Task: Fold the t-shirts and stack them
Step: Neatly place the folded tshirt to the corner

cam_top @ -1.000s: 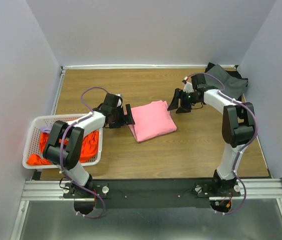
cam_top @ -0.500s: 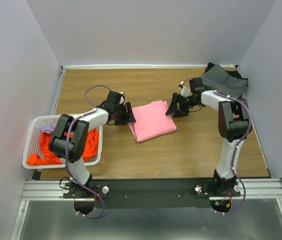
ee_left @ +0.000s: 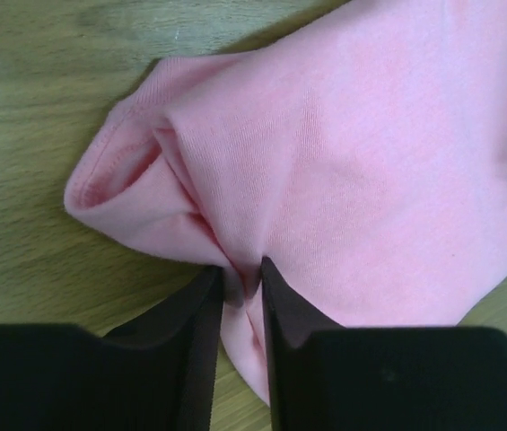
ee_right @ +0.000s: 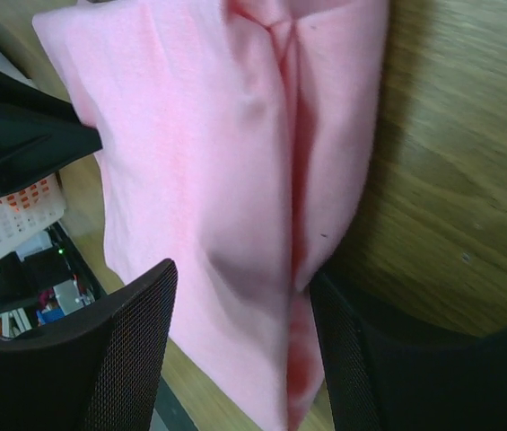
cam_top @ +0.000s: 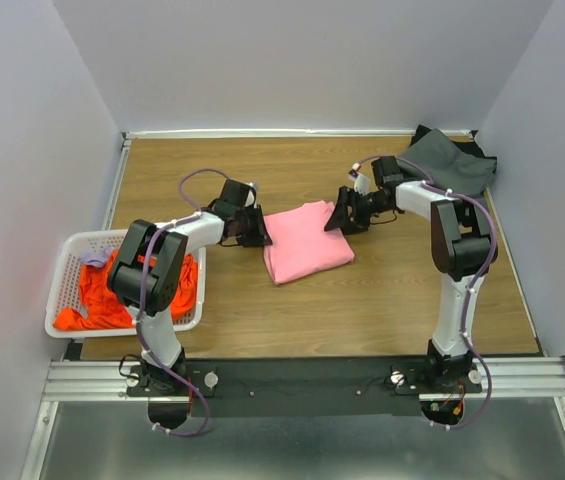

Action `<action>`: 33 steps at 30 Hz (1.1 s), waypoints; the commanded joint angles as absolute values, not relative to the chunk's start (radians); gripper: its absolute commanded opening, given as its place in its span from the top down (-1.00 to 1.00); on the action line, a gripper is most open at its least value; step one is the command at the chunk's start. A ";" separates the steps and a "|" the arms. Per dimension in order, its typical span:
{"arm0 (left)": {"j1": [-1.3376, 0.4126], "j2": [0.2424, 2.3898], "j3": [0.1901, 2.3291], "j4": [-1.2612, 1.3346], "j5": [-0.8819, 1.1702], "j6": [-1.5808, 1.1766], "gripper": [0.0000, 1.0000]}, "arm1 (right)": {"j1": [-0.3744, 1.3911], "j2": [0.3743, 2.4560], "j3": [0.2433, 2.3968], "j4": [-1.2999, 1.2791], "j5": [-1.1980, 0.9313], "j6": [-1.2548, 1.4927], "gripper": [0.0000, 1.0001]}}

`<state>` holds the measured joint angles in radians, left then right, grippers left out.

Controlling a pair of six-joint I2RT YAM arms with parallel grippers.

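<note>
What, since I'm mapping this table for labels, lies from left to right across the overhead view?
white basket holding the orange t-shirt → left gripper → pink t-shirt → right gripper → dark grey t-shirt

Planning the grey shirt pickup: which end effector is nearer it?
Right. Right end effector is at the pink shirt's edge facing the grey shirt; left end effector pinches the opposite edge.
</note>
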<state>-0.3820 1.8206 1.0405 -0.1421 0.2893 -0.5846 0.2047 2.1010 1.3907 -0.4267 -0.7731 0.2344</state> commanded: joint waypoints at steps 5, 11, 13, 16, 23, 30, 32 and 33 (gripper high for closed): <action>-0.407 1.881 1.078 -0.137 0.344 -0.581 0.72 | 0.259 2.203 1.402 -0.419 -0.701 0.233 -0.13; -0.410 1.879 1.100 -0.140 0.341 -0.584 0.57 | 0.261 2.200 1.425 -0.420 -0.649 0.245 0.56; -0.408 1.879 1.117 -0.152 0.339 -0.584 0.42 | 0.261 2.191 1.433 -0.420 -0.632 0.255 0.79; -0.408 1.875 1.164 -0.192 0.324 -0.577 -0.04 | 0.261 2.171 1.459 -0.422 -0.591 0.275 0.97; -0.400 1.803 1.264 -0.282 0.273 -0.560 -0.64 | 0.253 2.132 1.566 -0.459 -0.453 0.318 0.97; -0.385 1.723 1.244 -0.325 0.264 -0.555 -0.70 | 0.227 2.169 1.773 -0.566 -0.290 0.328 0.97; -0.382 1.698 1.209 -0.321 0.261 -0.558 -0.70 | 0.221 2.206 1.872 -0.618 -0.252 0.315 0.97; -0.382 1.691 1.195 -0.316 0.261 -0.558 -0.70 | 0.218 2.224 1.906 -0.636 -0.232 0.310 0.97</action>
